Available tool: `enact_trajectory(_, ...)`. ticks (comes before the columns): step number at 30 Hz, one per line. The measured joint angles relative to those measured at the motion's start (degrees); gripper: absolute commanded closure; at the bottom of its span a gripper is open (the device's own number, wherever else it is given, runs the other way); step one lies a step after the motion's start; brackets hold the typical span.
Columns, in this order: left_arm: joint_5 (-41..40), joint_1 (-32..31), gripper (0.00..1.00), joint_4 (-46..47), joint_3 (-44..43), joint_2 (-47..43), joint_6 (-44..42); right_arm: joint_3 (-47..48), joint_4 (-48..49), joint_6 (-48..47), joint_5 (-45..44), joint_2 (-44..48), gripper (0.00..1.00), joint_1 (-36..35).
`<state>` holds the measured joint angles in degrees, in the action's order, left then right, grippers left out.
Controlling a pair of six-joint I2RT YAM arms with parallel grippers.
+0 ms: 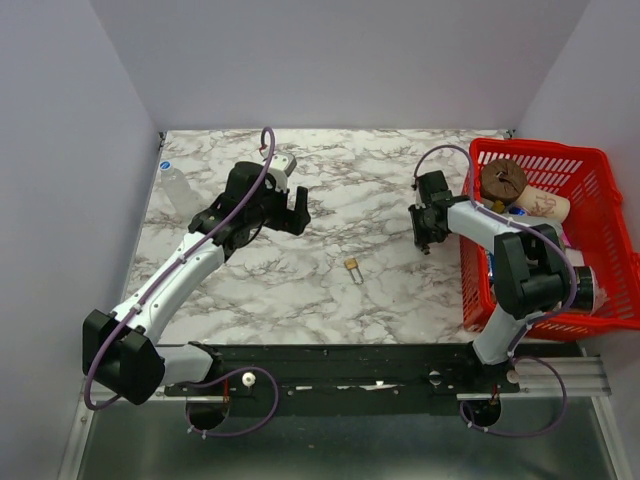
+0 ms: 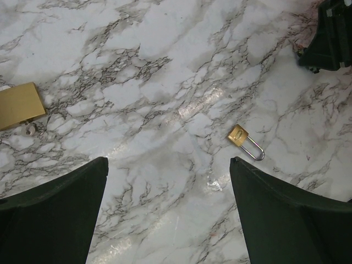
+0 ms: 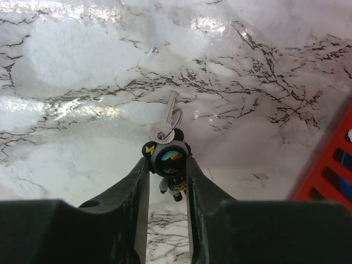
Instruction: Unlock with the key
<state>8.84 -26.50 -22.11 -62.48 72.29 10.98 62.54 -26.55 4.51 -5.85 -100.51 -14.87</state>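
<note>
A small brass padlock with a steel shackle lies on the marble table between the arms; it also shows in the left wrist view. My left gripper is open and empty, hovering up and left of the padlock. My right gripper is shut on a bear-shaped keychain charm, gripped between the fingers. A silver key hangs on the charm's ring and points forward over the table.
A red basket with several objects stands at the right edge. A clear plastic item lies at the far left. A second brass block lies left in the left wrist view.
</note>
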Motion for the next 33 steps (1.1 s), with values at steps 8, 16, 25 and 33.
enact_trajectory(8, 0.02, -0.26, 0.01, 0.15, 0.02, -0.15, -0.07, -0.63, -0.09, -1.53, 7.56, 2.64, 0.99, 0.04)
enact_trajectory(16, 3.17, -1.01, 0.01, 1.81, 1.49, -1.40, -0.44, -1.84, -1.33, -2.23, 20.52, 18.14, 0.99, -1.29)
enact_trajectory(25, 21.97, -3.37, 0.01, 10.64, 6.10, -4.13, 0.07, 3.02, -5.64, -3.13, 42.91, 27.96, 0.99, -7.39)
enact_trajectory(33, 36.70, -4.26, 0.12, 20.61, 8.70, -5.75, 4.63, 6.16, -7.67, -3.13, 52.68, 29.57, 0.99, -12.41)
